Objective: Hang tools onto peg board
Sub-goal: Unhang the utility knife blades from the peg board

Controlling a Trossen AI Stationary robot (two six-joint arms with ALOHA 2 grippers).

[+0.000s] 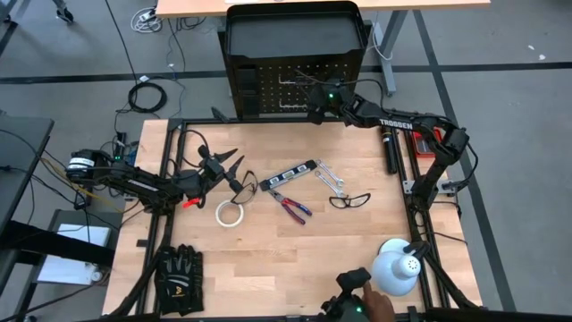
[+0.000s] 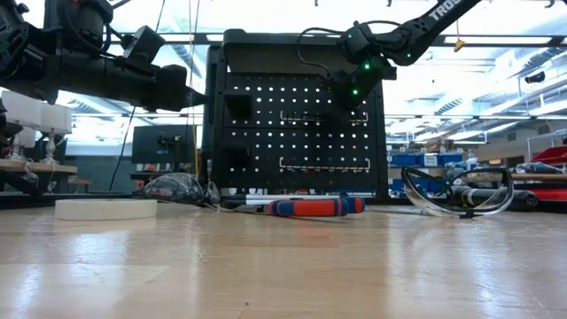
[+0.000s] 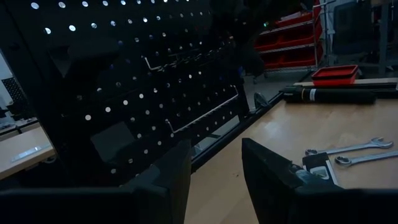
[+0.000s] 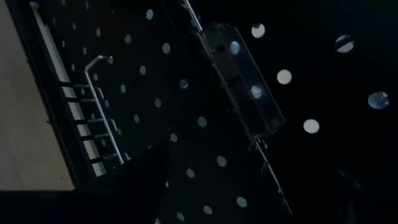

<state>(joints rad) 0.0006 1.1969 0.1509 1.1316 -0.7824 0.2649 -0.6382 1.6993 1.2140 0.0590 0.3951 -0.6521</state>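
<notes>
The peg board (image 1: 286, 89) stands upright at the table's far edge, with pale hooks (image 2: 323, 164) on its holed panel. My right gripper (image 1: 313, 112) hovers open close in front of the panel's upper part (image 4: 186, 118), touching nothing. My left gripper (image 3: 214, 155) is open and level above the table's left side (image 1: 231, 167), with nothing between its fingers. Flat on the table lie the white tape roll (image 1: 231, 213), clear glasses (image 1: 246, 186), the level bar (image 1: 288, 174), red-handled pliers (image 1: 290, 206), two wrenches (image 1: 331, 177) and black-framed glasses (image 1: 349, 199).
Black gloves (image 1: 179, 268) lie at the near left and a white dome lamp (image 1: 398, 268) stands at the near right. A person's hand (image 1: 380, 306) shows at the near edge. A black cylinder (image 1: 389, 148) and a red box (image 1: 427, 143) sit at the right.
</notes>
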